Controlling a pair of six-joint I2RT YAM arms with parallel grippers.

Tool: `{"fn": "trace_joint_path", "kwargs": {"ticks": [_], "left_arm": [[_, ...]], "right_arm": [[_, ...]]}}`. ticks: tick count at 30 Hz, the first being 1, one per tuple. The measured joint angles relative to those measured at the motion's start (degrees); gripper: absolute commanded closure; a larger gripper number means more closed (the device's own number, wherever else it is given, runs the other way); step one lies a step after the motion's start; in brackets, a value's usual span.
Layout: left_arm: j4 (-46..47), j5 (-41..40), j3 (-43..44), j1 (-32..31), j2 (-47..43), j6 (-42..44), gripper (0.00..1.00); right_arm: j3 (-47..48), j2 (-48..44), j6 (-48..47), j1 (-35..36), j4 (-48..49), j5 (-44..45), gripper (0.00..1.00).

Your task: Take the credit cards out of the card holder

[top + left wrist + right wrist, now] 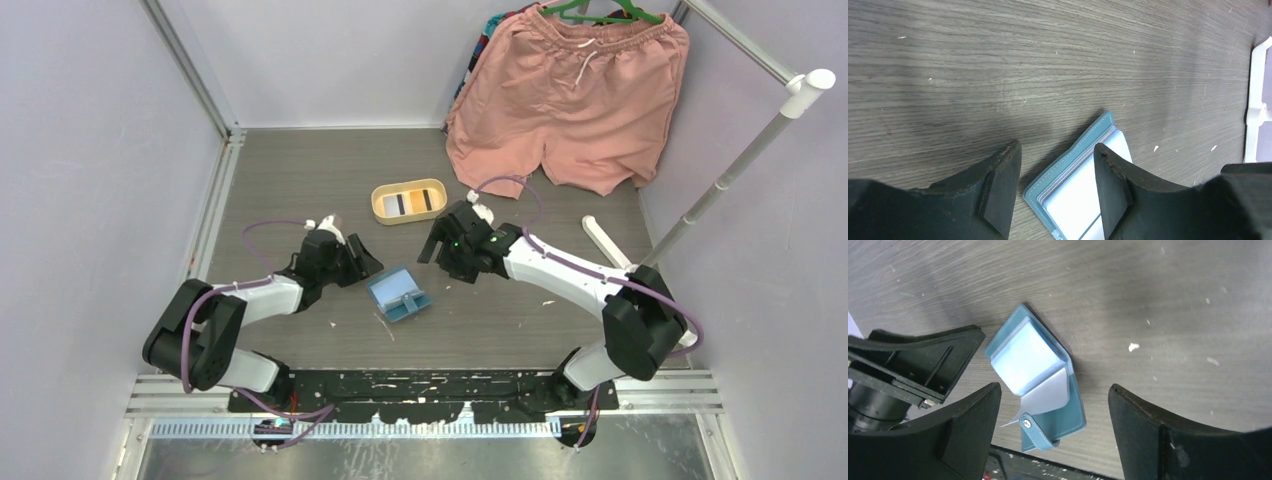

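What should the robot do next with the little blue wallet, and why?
Probably lower the right gripper onto the open teal-blue bifold wallet to pinch any card inside its sleeves: that gripper hangs open, aimed at it, and the left gripper is open too, holding nothing.

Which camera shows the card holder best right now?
Right wrist: the card holder shows nearly whole, lying open, with its pockets and snap tab clear. Top external shows it whole but small. Left wrist shows only one corner, with stacked sleeve edges.
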Motion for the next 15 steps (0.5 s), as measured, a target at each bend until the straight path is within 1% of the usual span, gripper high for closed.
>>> {"fn": "trace_joint_path", "kwargs": {"ticks": [4,7,11,15], "left_arm": [[0.35,-0.11,-0.83,0.00,-0.81,-0.17,0.44],[-0.37,-0.50,-1.27,0.00,-1.77,-0.48,0.45],[-2.54,-1.20,-1.31,0.00,-3.04,-1.03,0.46],[-5.31,-1.75,-1.31,0.00,-4.50,-0.96,0.46]], "right_arm": [[0.37,0.20,11.85,0.07,-4.76,-0.52,0.16],[0.37,0.20,20.31,2.08,-6.40,0.28,0.16],[1.60,1.25,27.93,6.97,-9.14,1.53,0.15],[5.79,6.21,32.74,11.21,-11.45,3.63,0.15]]}}
